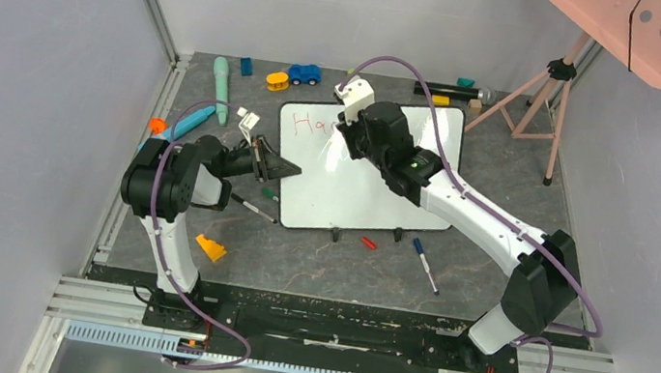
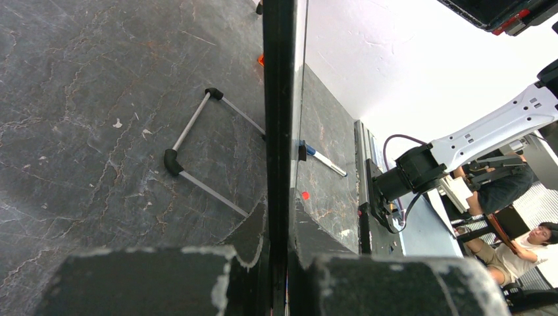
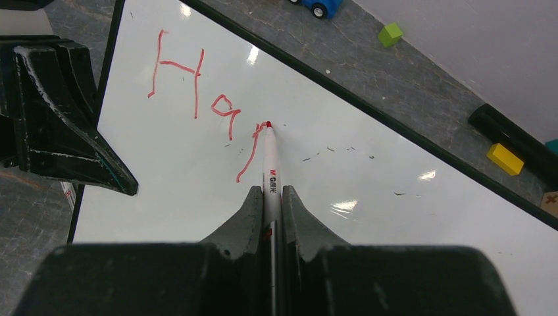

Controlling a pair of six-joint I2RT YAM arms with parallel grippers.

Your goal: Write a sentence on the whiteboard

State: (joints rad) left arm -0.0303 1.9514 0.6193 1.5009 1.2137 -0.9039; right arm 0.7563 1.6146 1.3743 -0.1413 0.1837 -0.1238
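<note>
Showing one whiteboard [image 3: 368, 197], one clamped marker [image 3: 270, 176], three red letters [image 3: 217, 99]

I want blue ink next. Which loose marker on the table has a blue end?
The marker lying in front of the whiteboard's near edge, right of the small red cap. The other loose marker, left of the board, shows no blue.

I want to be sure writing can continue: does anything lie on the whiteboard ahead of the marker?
Nothing visible does. The right gripper holds the marker on the whiteboard at the third letter; the surface ahead is bare. The left gripper clamps its edge.
</note>
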